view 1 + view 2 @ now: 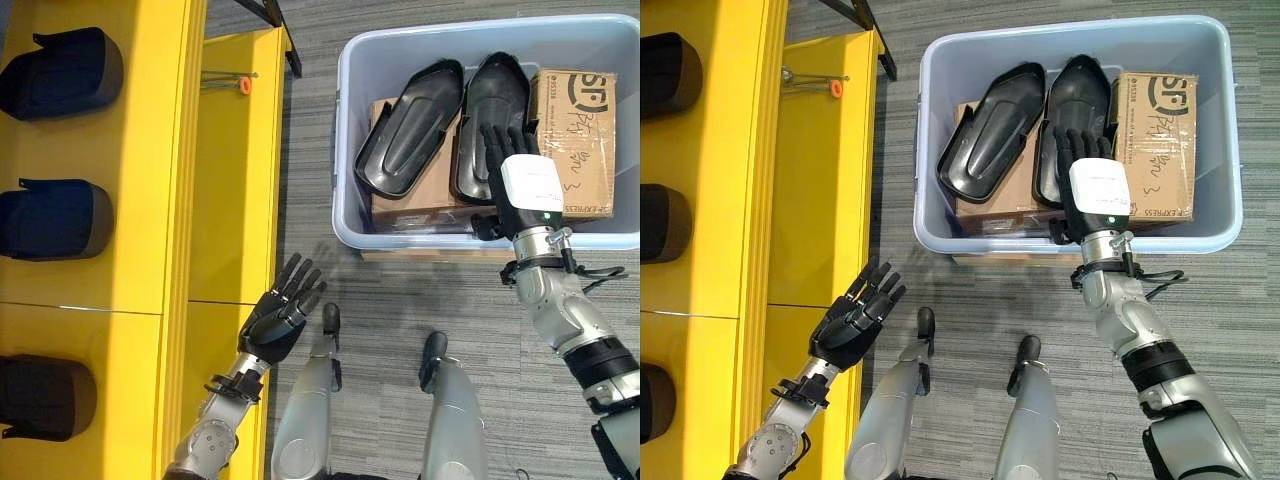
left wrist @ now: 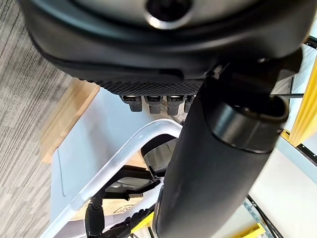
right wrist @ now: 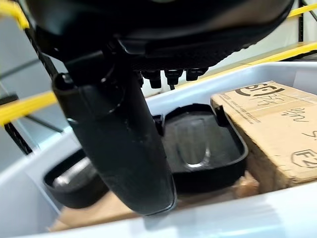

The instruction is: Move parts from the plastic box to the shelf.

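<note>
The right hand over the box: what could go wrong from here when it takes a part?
1. The right hand is over the right black part, which leans against the left black part and a cardboard carton. Lifting one might drag or tip its neighbour.
2. The parts rest tilted on cartons, so a grasp may slip.
3. The plastic box has a high rim; a lifted part could catch on it. The left hand hangs open by the yellow shelf, too far to help.

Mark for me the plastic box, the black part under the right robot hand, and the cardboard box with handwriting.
plastic box (image 1: 345, 140), left eye view, its left wall.
black part (image 1: 1080, 95), right eye view, its upper middle.
cardboard box (image 1: 580, 140), left eye view, its top face.
</note>
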